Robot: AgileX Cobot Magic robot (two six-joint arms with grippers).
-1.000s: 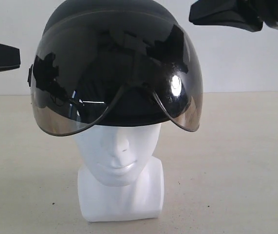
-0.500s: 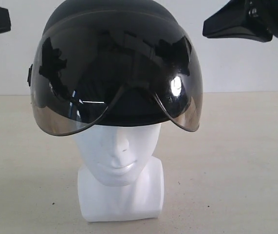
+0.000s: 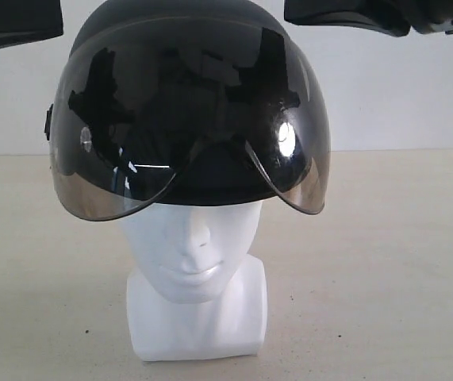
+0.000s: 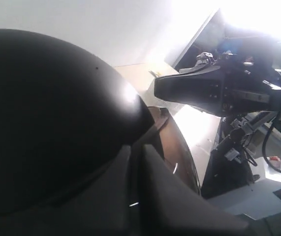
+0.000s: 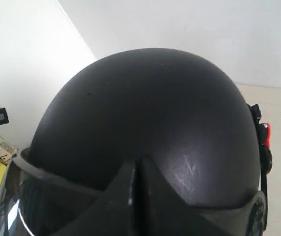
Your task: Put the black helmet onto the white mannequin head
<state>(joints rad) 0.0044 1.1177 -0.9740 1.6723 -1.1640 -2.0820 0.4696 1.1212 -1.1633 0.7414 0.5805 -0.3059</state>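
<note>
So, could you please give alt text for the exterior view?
A black helmet with a smoky visor sits on a white mannequin head on a beige table. The left gripper and right gripper flank its crown.

Soft, even light in the exterior view, sharp, with one bright glare spot on the visor right of centre. Blown out to white beyond the black helmet in the left wrist view; near foreground blurred in both wrist views.
</note>
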